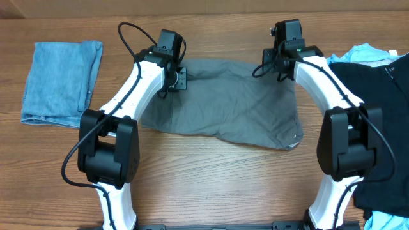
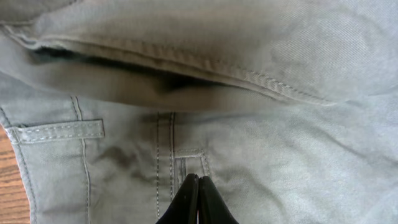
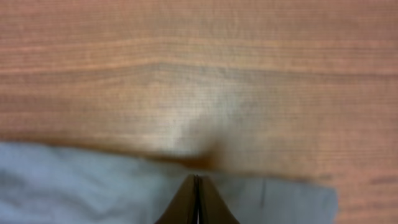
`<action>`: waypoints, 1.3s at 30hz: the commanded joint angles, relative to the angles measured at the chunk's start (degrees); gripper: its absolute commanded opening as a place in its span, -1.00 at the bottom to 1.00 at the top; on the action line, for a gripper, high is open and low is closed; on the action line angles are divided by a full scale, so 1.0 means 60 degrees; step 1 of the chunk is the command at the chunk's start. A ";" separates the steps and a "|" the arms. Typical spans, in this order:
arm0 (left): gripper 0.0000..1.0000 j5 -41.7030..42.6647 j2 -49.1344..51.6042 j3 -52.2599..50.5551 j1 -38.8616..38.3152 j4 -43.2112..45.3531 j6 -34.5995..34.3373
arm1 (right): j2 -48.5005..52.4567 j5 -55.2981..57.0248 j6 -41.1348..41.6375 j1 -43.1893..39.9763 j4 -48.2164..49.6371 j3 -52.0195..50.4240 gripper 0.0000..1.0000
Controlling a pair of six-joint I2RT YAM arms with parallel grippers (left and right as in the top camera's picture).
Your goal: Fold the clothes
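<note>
The mid-grey shorts [image 1: 223, 105] lie spread across the middle of the table. My left gripper [image 1: 174, 64] is at their far left corner. In the left wrist view its jaws [image 2: 199, 178] are shut on the grey cloth next to a belt loop [image 2: 189, 155], and a stitched hem [image 2: 186, 62] lies folded over beyond it. My right gripper [image 1: 285, 51] is at the far right corner. In the right wrist view its jaws [image 3: 197, 178] are shut on the shorts' edge [image 3: 93, 186], with bare table beyond. A black garment [image 1: 383, 96] and light-blue garments [image 1: 365, 52] lie at the right.
A folded blue denim piece [image 1: 61, 83] lies at the far left of the wooden table [image 1: 211, 179]. The black garment runs along the right edge next to my right arm's base. More light-blue cloth [image 1: 386, 220] shows at the front right corner.
</note>
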 commanded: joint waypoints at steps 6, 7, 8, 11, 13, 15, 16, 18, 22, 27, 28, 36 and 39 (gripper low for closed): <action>-0.92 0.0036 0.0029 0.0022 -0.0066 0.1242 0.0087 | -0.0929 -0.1825 0.0229 0.0062 -0.1843 0.0113 -0.92; -0.92 0.0025 0.0033 0.0018 -0.0051 0.1435 0.0080 | -0.0929 -0.1829 0.0226 0.0062 -0.1825 -0.0007 -0.92; -0.92 -0.0040 0.0084 0.0018 -0.0011 0.1690 0.0073 | -0.0929 -0.1825 0.0226 0.0062 -0.1800 -0.0149 -0.92; -0.92 -0.0175 0.0357 0.0018 0.0080 0.2237 0.0073 | -0.0929 -0.1825 0.0226 0.0062 -0.1803 -0.0495 -0.92; -0.92 -0.0178 0.0659 0.0018 0.0142 0.2455 0.0076 | -0.0929 -0.1825 0.0226 0.0062 -0.1792 -0.0681 -0.92; -0.92 -0.0302 0.0918 0.0018 0.0208 0.2696 0.0098 | -0.0929 -0.1821 0.0226 0.0062 -0.1774 -0.0845 -0.92; -0.92 -0.0484 0.0951 0.0018 0.0251 0.2801 0.0117 | -0.0929 -0.1821 0.0226 0.0062 -0.1763 -0.0940 -0.92; -0.92 -0.1239 0.0954 0.0029 0.0372 0.3151 0.0120 | -0.0929 -0.1821 0.0226 0.0062 -0.1734 -0.1075 -0.92; -0.71 -0.1679 0.0954 0.0076 0.0692 0.3909 0.0794 | -0.0929 -0.1821 0.0229 0.0051 -0.1730 -0.1246 -0.92; -0.72 -0.1392 0.0798 0.0958 0.1173 0.3355 0.0885 | -0.0929 -0.1650 0.0229 0.0044 -0.1508 -0.1847 -0.92; -0.74 -0.1384 0.0681 0.1300 0.1191 0.3031 0.0863 | -0.0929 -0.1592 0.0226 0.0044 -0.1435 -0.1938 -0.92; -0.52 0.1967 0.0186 0.2466 0.0911 0.0127 0.0601 | -0.0922 -0.1559 0.0270 0.0044 -0.0827 -0.2386 -0.92; -0.60 0.2339 0.0503 0.2433 0.0707 -0.0714 0.0576 | -0.0922 -0.1574 0.0484 0.0036 -0.0721 -0.2386 -0.92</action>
